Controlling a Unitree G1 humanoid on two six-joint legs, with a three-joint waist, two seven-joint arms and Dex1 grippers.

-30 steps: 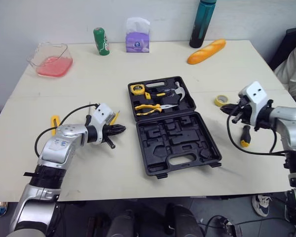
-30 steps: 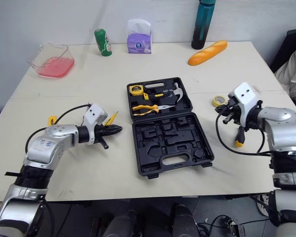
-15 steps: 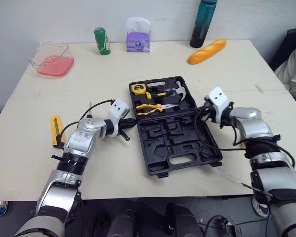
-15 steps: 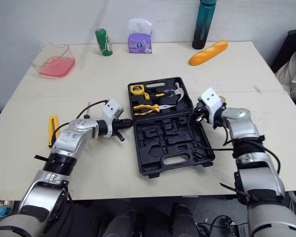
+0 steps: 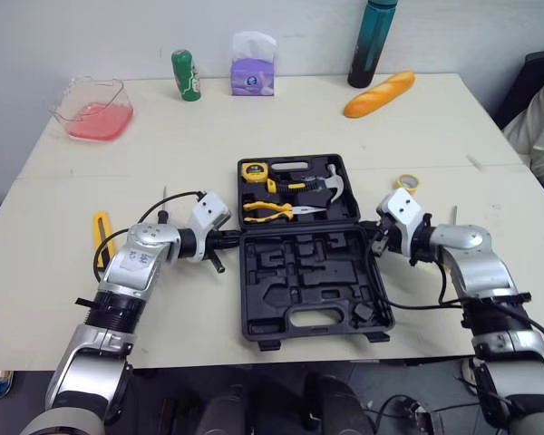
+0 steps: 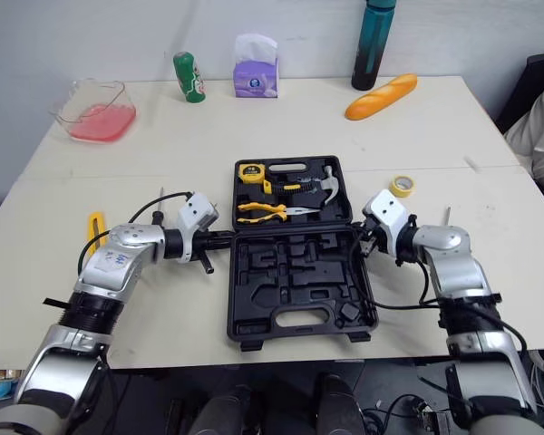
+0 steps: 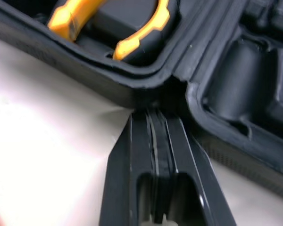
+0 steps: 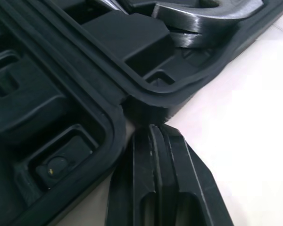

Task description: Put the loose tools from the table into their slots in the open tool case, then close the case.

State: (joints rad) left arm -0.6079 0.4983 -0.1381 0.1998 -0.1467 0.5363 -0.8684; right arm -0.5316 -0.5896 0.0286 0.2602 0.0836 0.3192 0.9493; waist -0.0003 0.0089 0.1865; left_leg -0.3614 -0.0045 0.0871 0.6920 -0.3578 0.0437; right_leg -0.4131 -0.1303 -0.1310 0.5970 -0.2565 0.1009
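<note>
Tool case (image 5: 301, 288) lies open and flat near the front middle of the surface (image 5: 163, 145), its tool half farther from us and its moulded, bare half nearer. We see a yellow tape measure (image 5: 253, 169), yellow-handled pliers (image 5: 267, 209) and a hammer (image 5: 331, 181) seated in the far half. The left pincer (image 5: 231, 239) comes in from the case's left side, its tip touching the outer wall right at the hinge line where the two halves meet; in the left wrist view its two black fingers (image 7: 140, 141) are pressed together with nothing between them. The right pincer (image 5: 378, 237) mirrors it on the case's right side, also at the hinge line, and the right wrist view shows its fingers (image 8: 144, 155) likewise closed on nothing, the tip against the corner of the case. A yellow utility knife (image 5: 101, 234) lies loose on the surface to the left of the left arm, well apart from the case. A roll of yellow tape (image 5: 406, 182) lies just beyond the right pincer, near the case's right edge. Along the far edge stand a green can (image 5: 186, 74), a tissue pack (image 5: 253, 65) and a dark bottle (image 5: 372, 43), with a bread loaf (image 5: 379, 93) beside the bottle.
</note>
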